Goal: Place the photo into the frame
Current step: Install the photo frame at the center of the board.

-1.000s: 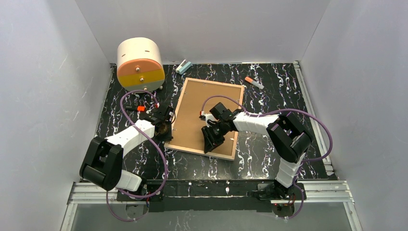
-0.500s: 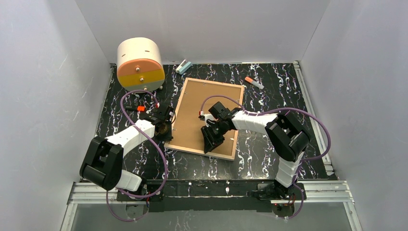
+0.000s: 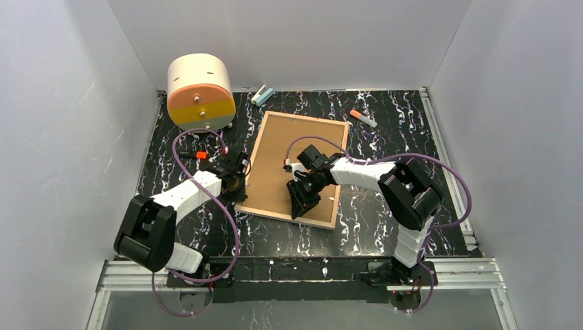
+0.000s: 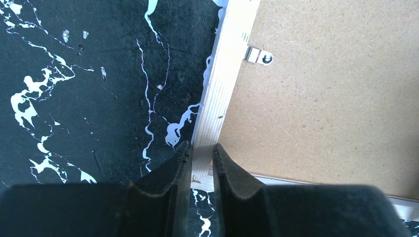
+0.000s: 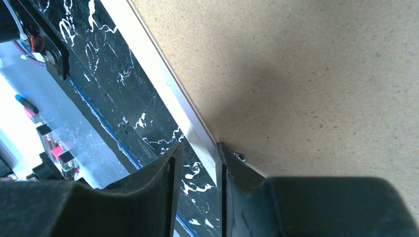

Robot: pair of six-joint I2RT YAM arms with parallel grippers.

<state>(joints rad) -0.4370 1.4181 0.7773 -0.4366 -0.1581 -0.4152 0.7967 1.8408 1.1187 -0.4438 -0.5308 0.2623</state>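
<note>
The frame lies face down on the black marbled table, its light wood rim around a brown backing board. My left gripper is shut on the left rim close to the near-left corner, one finger on each side. A metal clip sits further along that rim. My right gripper is at the near rim, open and astride it. One fingertip rests on the board beside a small clip; the other hangs over the table. The photo is hidden.
A round cream, orange and yellow container stands at the back left. A light-blue clip and an orange-capped marker lie behind the frame. A small red piece lies left of the left gripper. White walls enclose the table.
</note>
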